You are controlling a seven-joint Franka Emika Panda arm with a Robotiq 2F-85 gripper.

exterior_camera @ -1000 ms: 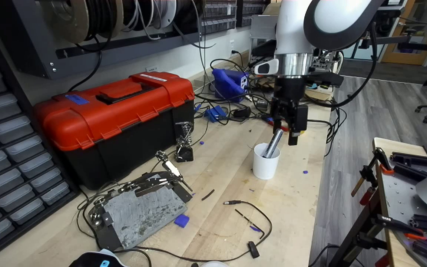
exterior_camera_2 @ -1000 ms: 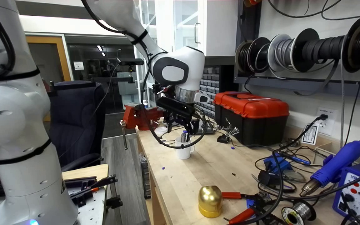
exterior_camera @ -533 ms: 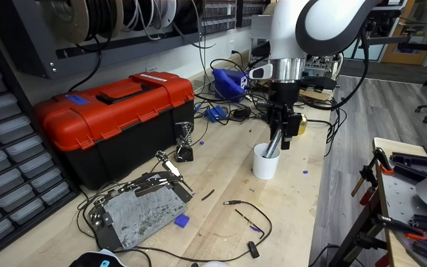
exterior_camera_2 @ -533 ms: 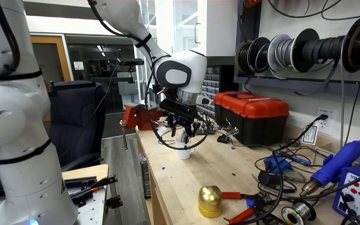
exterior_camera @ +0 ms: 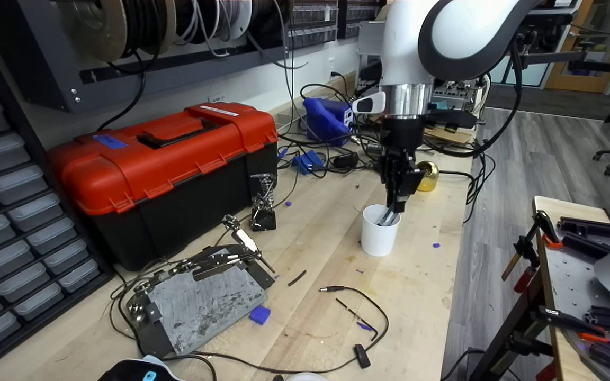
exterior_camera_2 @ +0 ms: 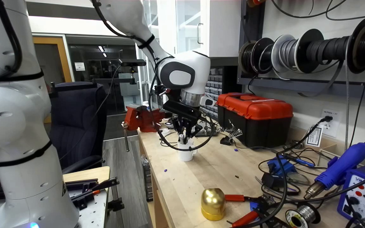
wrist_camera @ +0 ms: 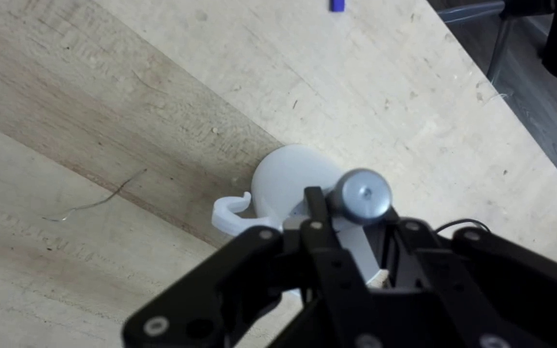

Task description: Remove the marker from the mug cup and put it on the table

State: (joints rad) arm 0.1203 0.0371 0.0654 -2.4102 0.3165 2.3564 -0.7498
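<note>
The white mug cup (exterior_camera: 379, 238) stands upright on the pale wooden table (exterior_camera: 411, 296), its handle showing at the side in the wrist view. Directly over the mug's opening, my gripper (exterior_camera: 396, 205) points down. In the wrist view the silver-grey marker (wrist_camera: 365, 194) shows its round end between the two fingers, and my gripper (wrist_camera: 353, 205) is shut on it. The marker's lower part is still inside the mug (wrist_camera: 288, 179). A second grey piece seems to show beside it in the opening, though the fingers hide much of this.
A red and black toolbox (exterior_camera: 178, 159) sits along the wall. A gold dome (exterior_camera_2: 213, 204) and red-handled pliers (exterior_camera_2: 246, 218) lie on the table beyond the mug. A thin cable (exterior_camera: 384, 323) and a soldering fixture (exterior_camera: 204, 301) occupy the nearer part.
My gripper has moved only a little at the mug, and its fingers have closed around the marker's upper part. The mug has stayed in place.
</note>
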